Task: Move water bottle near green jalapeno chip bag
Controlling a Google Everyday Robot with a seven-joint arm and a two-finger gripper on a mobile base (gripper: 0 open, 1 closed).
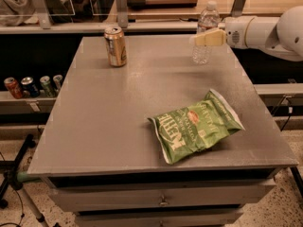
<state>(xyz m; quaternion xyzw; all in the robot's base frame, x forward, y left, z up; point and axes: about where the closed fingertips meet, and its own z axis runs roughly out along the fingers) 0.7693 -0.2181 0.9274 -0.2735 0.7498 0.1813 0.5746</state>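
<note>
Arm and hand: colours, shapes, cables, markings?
The arm is glossy white, in fat rounded segments, with a dark round spot near the wrist. The hand, at the water bottle, far right of the table, is pale cream-yellow, tapered. No cables show.
</note>
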